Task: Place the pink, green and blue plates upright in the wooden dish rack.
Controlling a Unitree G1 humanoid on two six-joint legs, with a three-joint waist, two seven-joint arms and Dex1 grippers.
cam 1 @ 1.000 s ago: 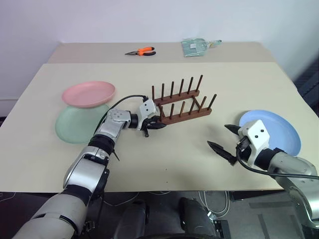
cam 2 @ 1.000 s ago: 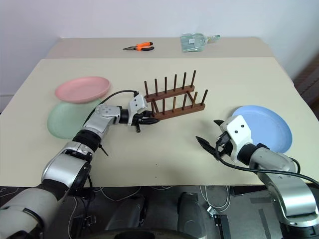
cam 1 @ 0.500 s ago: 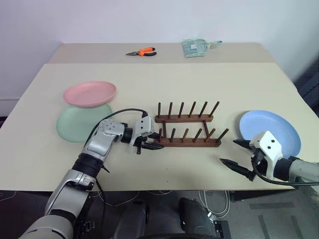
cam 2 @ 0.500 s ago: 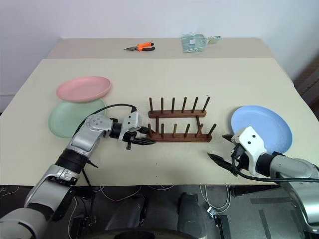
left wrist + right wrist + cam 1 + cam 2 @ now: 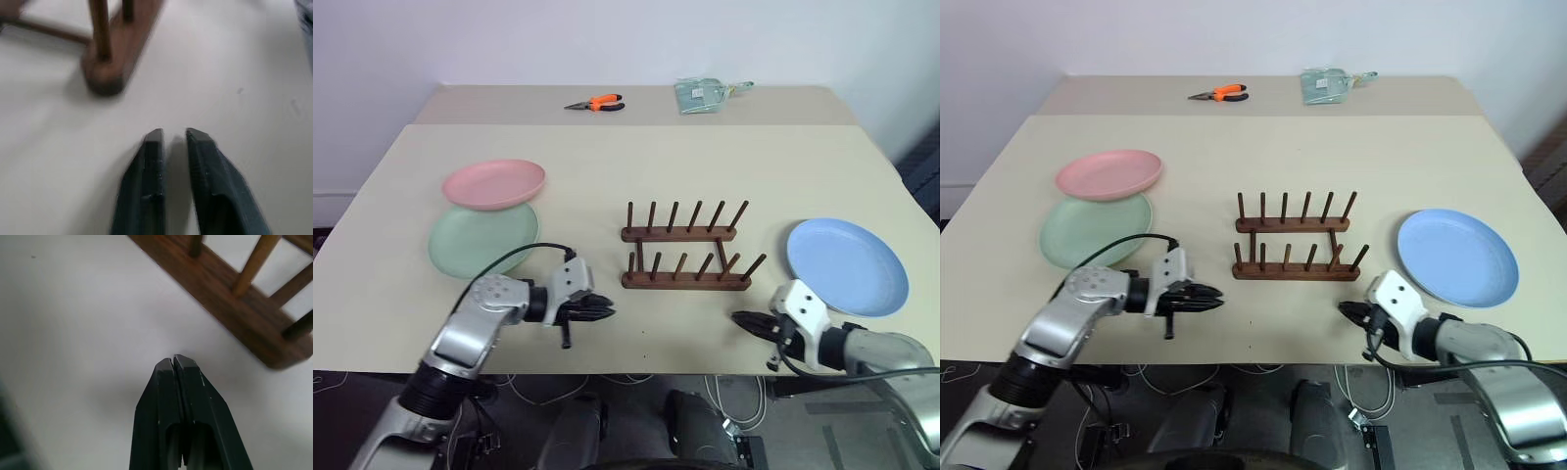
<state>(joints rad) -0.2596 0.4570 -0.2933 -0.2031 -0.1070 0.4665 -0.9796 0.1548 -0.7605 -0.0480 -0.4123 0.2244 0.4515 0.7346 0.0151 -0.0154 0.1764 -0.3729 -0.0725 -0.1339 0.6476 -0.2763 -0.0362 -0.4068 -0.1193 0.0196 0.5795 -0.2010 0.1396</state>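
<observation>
Wooden dish rack (image 5: pixel 685 253) empty, right tool (image 5: pixel 740 319) closed beside it

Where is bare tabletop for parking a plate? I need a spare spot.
Free: the wide strip behind the wooden dish rack, up to the pliers; also between rack and blue plate. Crowded: the left, where the pink plate overlaps the green plate.

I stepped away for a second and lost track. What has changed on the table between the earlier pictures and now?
The left gripper let go of the wooden dish rack after swinging it from skewed to square, then pulled back toward the table's near edge. The right gripper sank lower and shut on nothing. The pink plate, green plate and blue plate lie flat as before.
</observation>
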